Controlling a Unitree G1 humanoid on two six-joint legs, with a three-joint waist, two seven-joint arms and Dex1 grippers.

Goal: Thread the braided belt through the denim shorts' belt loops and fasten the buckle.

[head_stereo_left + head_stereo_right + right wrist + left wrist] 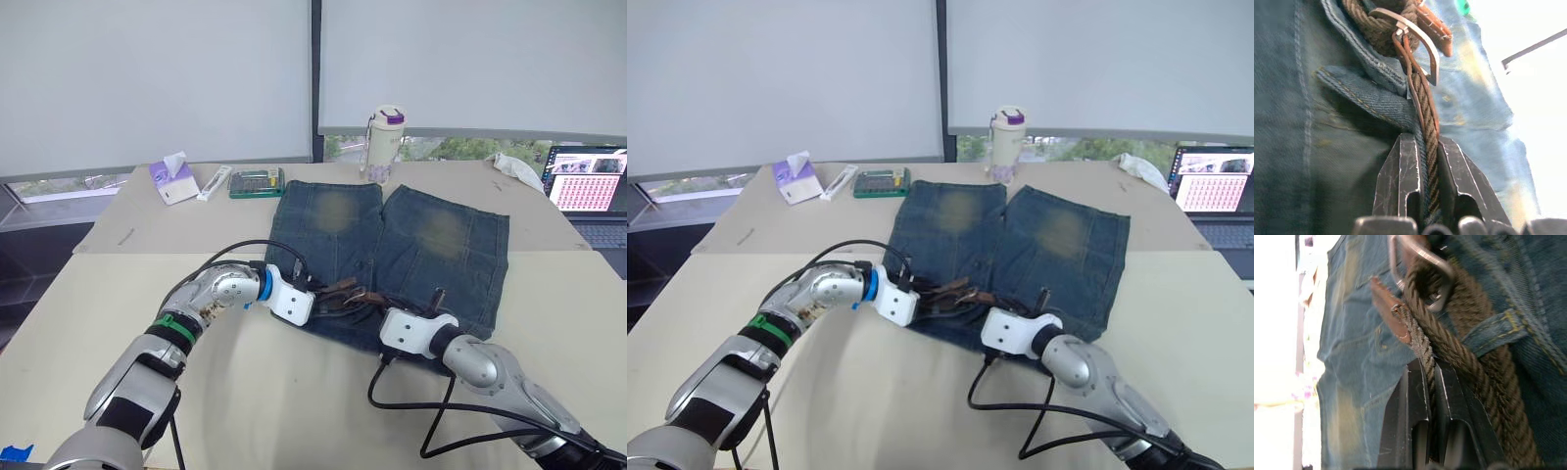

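Braided belt [1469, 382] between both claws, left [1430, 387], right [1429, 161].

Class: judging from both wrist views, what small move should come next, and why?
Probably the left gripper, shut on the dark brown braided belt, should feed its tapered tip further through the silver metal buckle; the right gripper clamps the strap below it.
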